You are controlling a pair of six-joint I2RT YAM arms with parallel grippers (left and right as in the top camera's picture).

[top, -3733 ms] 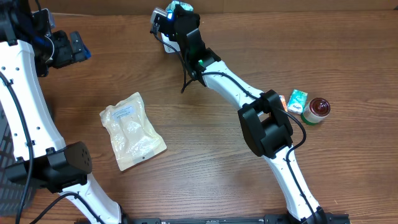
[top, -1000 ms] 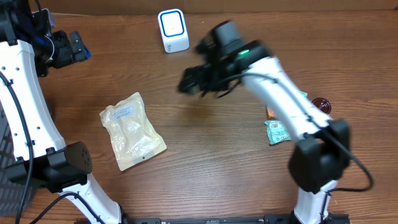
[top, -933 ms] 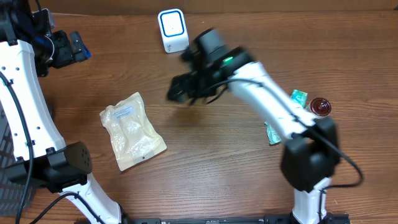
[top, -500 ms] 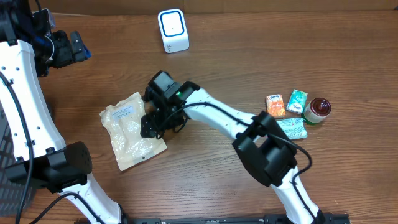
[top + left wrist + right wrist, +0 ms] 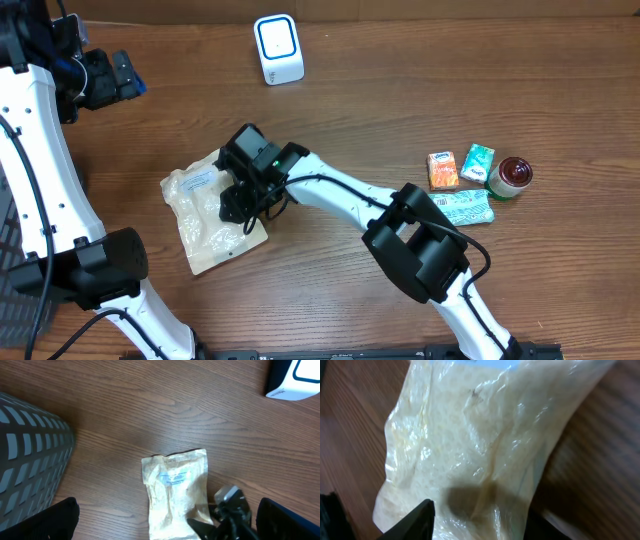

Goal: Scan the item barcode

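Pale grain pouch (image 5: 203,228) lies flat on the wooden table (image 5: 340,280), left of centre, angled, with the white printed label (image 5: 200,180) at its far end. No barcode can be made out at this size.

Right gripper (image 5: 233,204) is down on the pouch's right half, the arm stretched across from the right side. In the right wrist view the pouch (image 5: 470,445) fills the frame. One dark finger (image 5: 420,519) shows at the bottom edge against the plastic; the other is hard to make out. Fingers sit astride the pouch, but whether they actually pinch it cannot be told.

Left gripper (image 5: 117,78) hangs at the far left, well apart from the pouch. Its fingers (image 5: 55,521) are spread wide at the lower corners of the left wrist view, nothing between them. That view looks down on the pouch (image 5: 175,491), with a grey slatted basket (image 5: 30,455) at the left.

White scanner (image 5: 278,48) stands at the table's far edge, well apart from the pouch. Near the right edge an orange carton (image 5: 442,170), a green carton (image 5: 477,162) and a red-lidded jar (image 5: 512,177) sit in a row, with a flat green packet (image 5: 465,207) just in front of them.
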